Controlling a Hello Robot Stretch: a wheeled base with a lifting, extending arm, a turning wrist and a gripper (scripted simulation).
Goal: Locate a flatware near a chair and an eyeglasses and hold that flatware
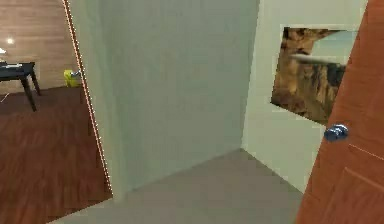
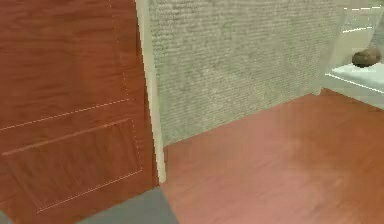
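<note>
The flatware is judged light, stiff and slippery; the handle's middle should be taken. A dark worktop (image 1: 20,70) is seen far off. The pincer's state cannot be told.

Wall (image 1: 170,80): filled the forward view's middle.
Surface (image 1: 20,72): stood far left, beyond the wall's left edge.
Small thing (image 1: 71,77): perhaps a container, on the floor right of the surface.
Picture (image 1: 315,72): hung on the side wall, right.
Door (image 1: 350,160): stood at the right edge, before the picture.
Door panel (image 2: 65,100): stood left of the textured wall (image 2: 240,60) in the arm side view.
</note>
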